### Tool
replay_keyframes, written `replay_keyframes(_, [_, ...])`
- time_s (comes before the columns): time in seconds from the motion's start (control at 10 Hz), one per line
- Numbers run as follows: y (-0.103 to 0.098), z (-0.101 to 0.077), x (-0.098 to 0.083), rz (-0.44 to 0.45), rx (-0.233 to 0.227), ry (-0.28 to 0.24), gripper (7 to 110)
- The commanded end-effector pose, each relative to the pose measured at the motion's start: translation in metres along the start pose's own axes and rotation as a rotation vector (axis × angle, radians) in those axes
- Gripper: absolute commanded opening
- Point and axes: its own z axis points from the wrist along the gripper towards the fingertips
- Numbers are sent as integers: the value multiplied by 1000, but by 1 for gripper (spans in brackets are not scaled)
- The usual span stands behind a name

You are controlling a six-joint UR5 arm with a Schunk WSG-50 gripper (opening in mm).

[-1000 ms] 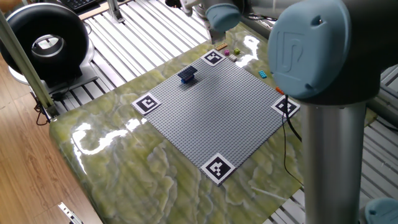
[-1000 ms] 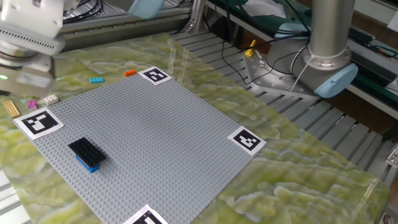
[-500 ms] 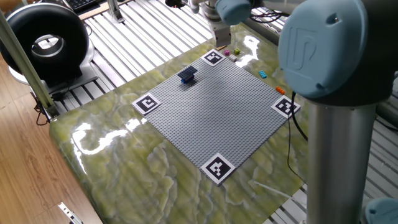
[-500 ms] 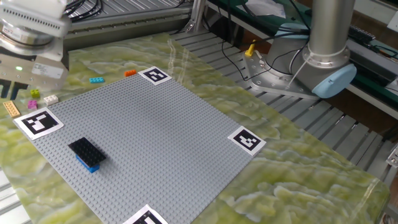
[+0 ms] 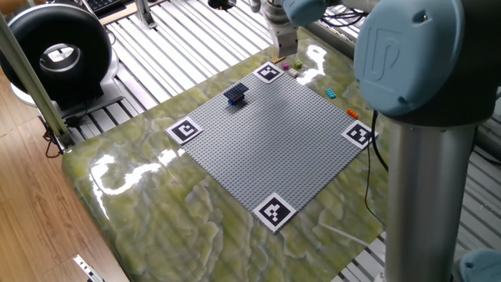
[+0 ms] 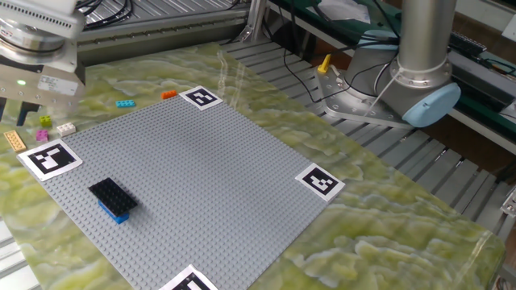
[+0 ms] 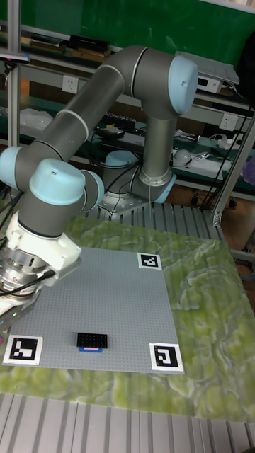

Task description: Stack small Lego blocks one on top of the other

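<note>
Six loose little bricks sit in your far corner zone off the baseplate edge: a tan one (image 6: 15,140), a magenta one (image 6: 42,134), a green one (image 6: 46,121) and a cream one (image 6: 65,128) are bunched near one marker square (image 6: 49,158), while a cyan one (image 6: 125,103) and an orange one (image 6: 168,94) lie further along the same edge, on the green marbled counter (image 6: 387,217). All of them rest on the counter, not on the grey baseplate (image 6: 201,177).

On the baseplate itself you've already got a black brick (image 6: 110,194) sitting on top of a blue brick (image 6: 118,213), near the marker-square corner. From the tall fixed view the same pair shows as a dark block (image 7: 93,340) with a thin blue strip under it.

Your hand (image 6: 20,109) hangs above the bunch of four, not touching any brick. You can see dark fingers (image 6: 31,113) poking down below the wrist, but they're cut off at the frame edge, so I can't tell how the jaws stand. In one fixed view the hand (image 5: 286,45) is at the far corner too, just above the bricks.
</note>
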Motion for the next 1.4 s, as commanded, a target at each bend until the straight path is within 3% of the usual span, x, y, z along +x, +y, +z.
replay_keyframes(0.0, [9, 2, -5, 54, -49, -39, 22])
replay_keyframes(0.1, [18, 3, -11, 70, -93, -58, 22])
replay_keyframes(0.4, [-7, 6, -14, 35, -23, -47, 22])
replay_keyframes(0.6, [-11, 8, -12, 23, -5, -39, 22])
replay_keyframes(0.7, [9, 8, -9, 41, -70, -52, 22])
replay_keyframes(0.8, [23, 6, -3, 43, -107, -60, 22])
replay_keyframes(1.0, [55, -9, 11, 24, -204, -49, 22])
replay_keyframes(1.1, [64, -14, 16, -22, -218, -53, 22])
replay_keyframes(1.3, [91, -21, 12, -142, -307, -108, 22])
